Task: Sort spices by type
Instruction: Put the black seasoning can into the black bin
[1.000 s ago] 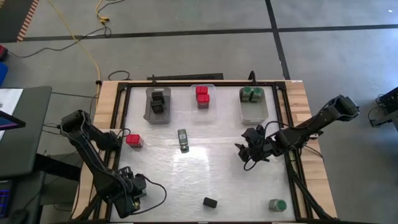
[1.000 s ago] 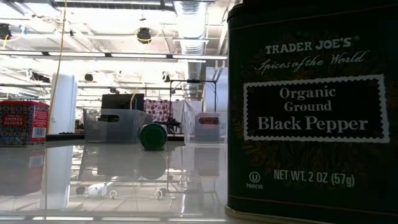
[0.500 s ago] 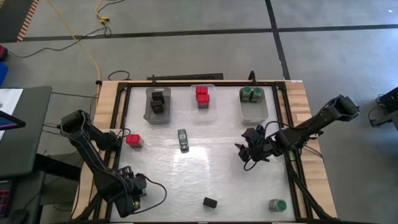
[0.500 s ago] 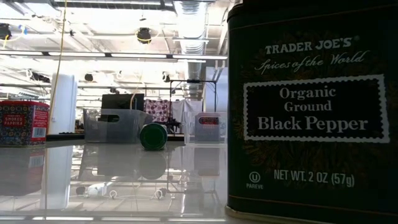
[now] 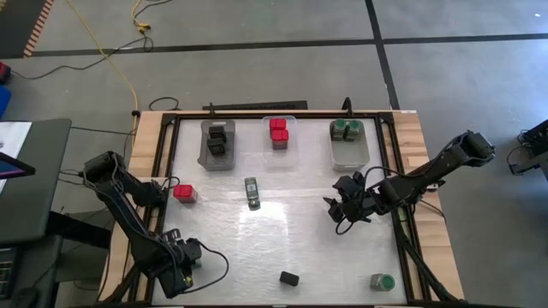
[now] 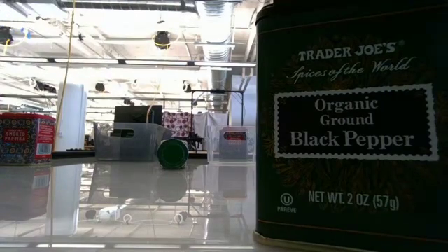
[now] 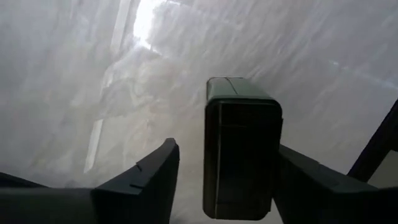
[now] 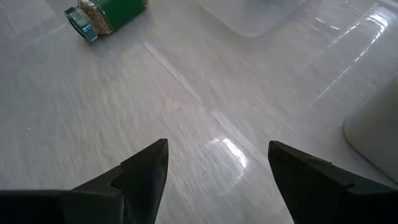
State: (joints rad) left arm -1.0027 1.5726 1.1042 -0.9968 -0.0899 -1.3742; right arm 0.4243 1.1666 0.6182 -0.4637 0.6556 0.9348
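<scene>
White table (image 5: 300, 239) below me: my left pincer (image 7: 224, 186) straddles a black spice tin (image 7: 241, 149) at the near left, fingers apart, not yet clamped. Next I squeeze, lift, and head for the far-left bin (image 5: 217, 145).

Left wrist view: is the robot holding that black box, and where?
Not yet. The black box sits between the fingers of the left gripper, long sides facing them, but a gap shows beside one finger.
</scene>
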